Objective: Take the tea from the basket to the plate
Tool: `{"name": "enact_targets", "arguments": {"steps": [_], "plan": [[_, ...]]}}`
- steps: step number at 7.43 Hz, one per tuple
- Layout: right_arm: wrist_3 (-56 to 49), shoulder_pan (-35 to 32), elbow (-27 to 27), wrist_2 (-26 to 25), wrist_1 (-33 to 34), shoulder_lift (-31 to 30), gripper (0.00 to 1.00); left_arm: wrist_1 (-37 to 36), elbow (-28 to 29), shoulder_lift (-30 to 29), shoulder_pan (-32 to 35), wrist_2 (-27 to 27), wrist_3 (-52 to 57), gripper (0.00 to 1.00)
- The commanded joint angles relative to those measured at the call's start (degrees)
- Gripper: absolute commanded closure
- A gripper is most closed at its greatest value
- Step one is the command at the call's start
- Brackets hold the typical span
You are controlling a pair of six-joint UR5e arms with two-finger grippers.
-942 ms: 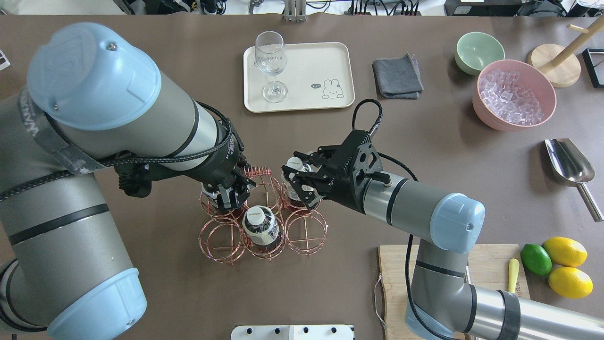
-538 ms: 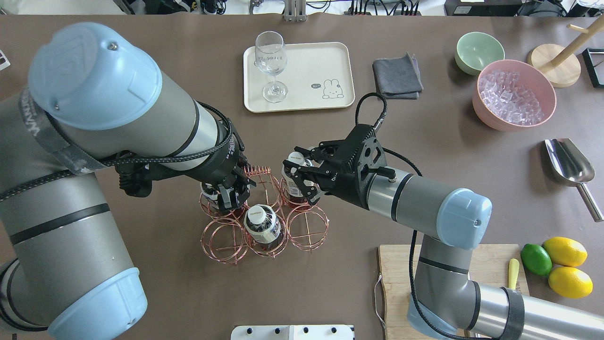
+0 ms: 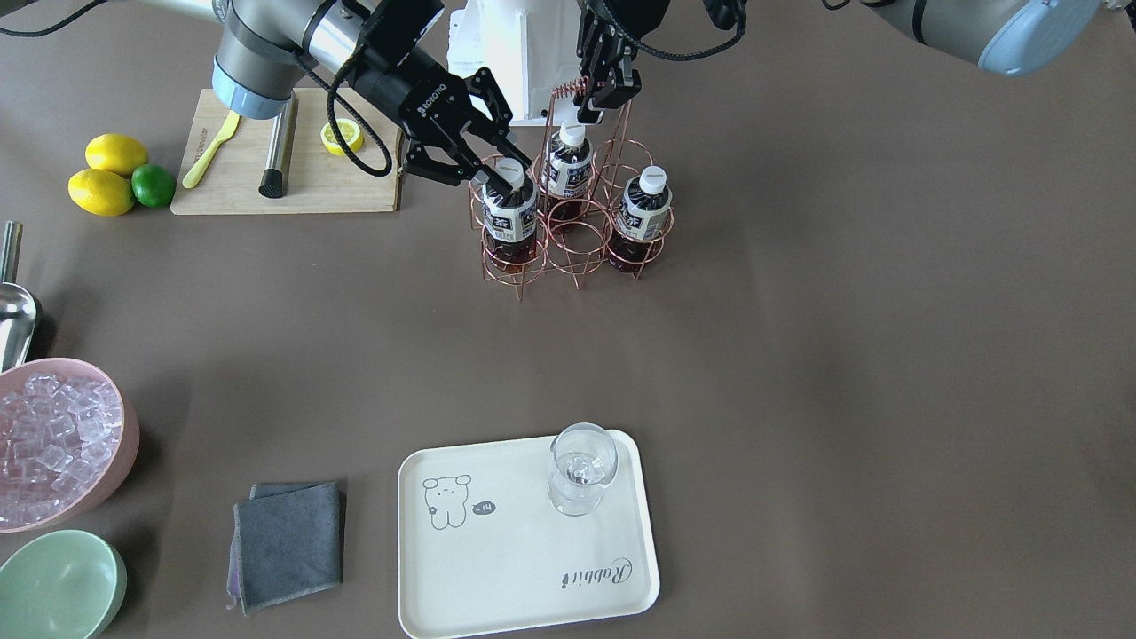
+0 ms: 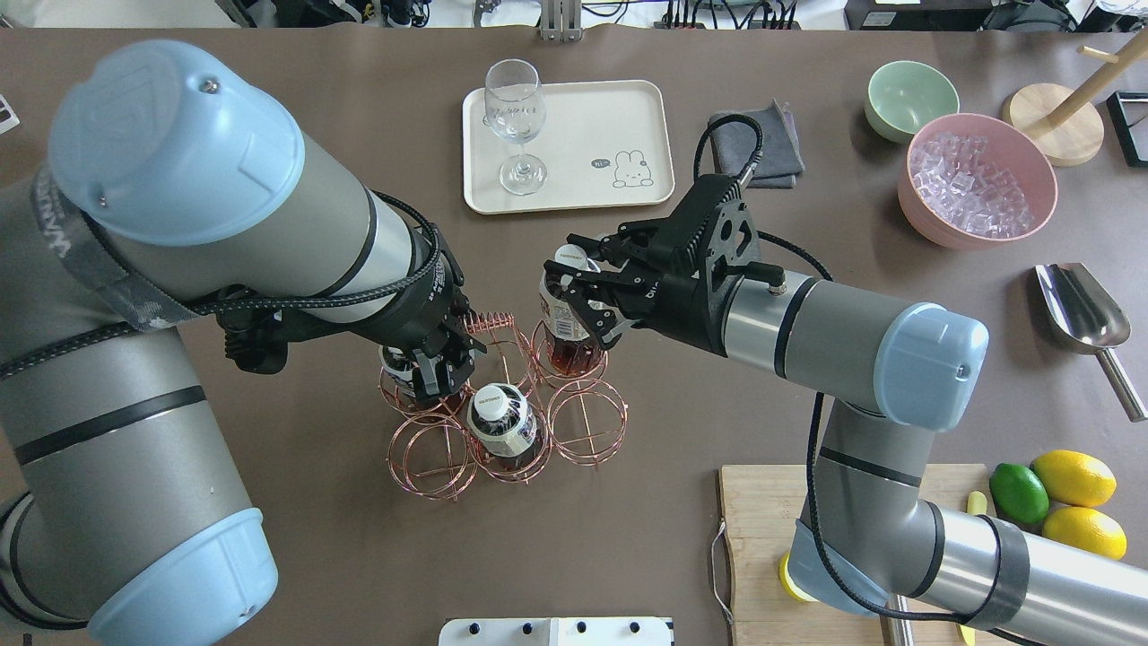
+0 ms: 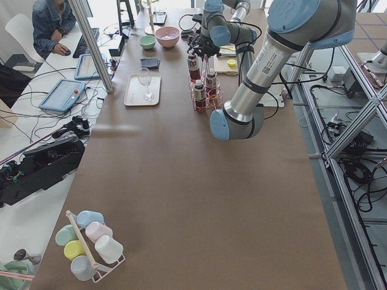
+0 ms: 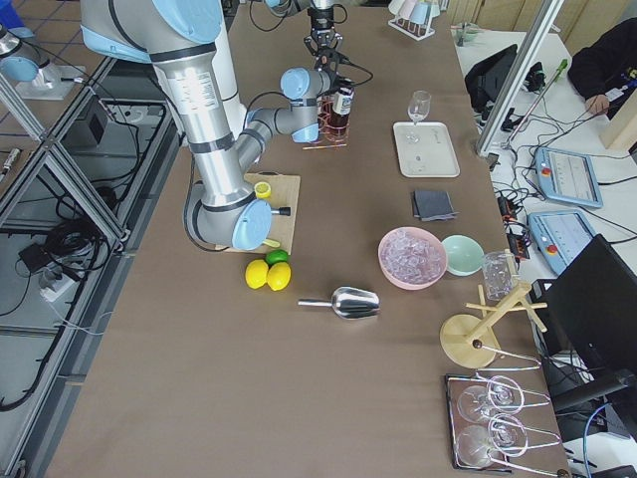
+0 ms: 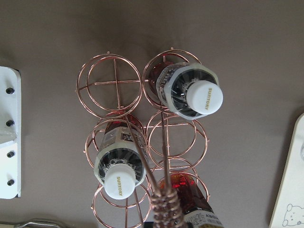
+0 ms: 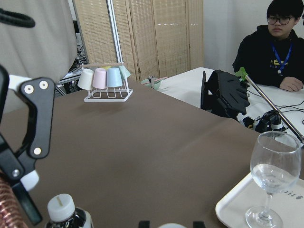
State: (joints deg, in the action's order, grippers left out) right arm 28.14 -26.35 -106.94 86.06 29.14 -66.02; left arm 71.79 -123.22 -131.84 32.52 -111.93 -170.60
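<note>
Right pincer (image 3: pixel 506 174) pinching tea (image 3: pixel 508 217). Left pincer (image 3: pixel 593 110) clamps basket (image 3: pixel 577 257) handle, contact partly hidden. Brown surface (image 3: pixel 799 355). Plate (image 3: pixel 524 568) bears glass (image 3: pixel 581 470). Operator (image 8: pixel 280 47) seated beyond.

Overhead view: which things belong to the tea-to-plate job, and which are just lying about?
Job: tea in the right gripper; basket, its handle in the left gripper; plate.

Lying about: other two bottles, wine glass, grey cloth, green bowl, pink ice bowl, scoop, lemons, lime, cutting board.
</note>
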Motion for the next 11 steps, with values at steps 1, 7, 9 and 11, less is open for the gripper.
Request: {"name": "enact_targets", "arguments": {"steps": [1, 7, 9, 11], "plan": [[3.1, -5.6, -2.5, 5.1, 4.2, 1.5, 1.0, -0.1, 0.0, 0.0, 0.0, 0.0, 0.0, 1.0], [8.7, -18.5, -1.5, 14.8, 9.0, 3.0, 1.0, -0.1, -0.2, 0.4, 0.4, 0.0, 0.0, 1.0], [8.6, -21.8, 2.7, 14.4, 9.2, 3.0, 1.0, -0.2, -1.1, 1.8, 3.7, -0.5, 2.9, 1.0], [8.6, -25.1, 8.5, 12.6, 9.1, 4.7, 1.0, -1.7, -2.6, 5.0, 16.3, -9.5, 12.9, 1.0]]}}
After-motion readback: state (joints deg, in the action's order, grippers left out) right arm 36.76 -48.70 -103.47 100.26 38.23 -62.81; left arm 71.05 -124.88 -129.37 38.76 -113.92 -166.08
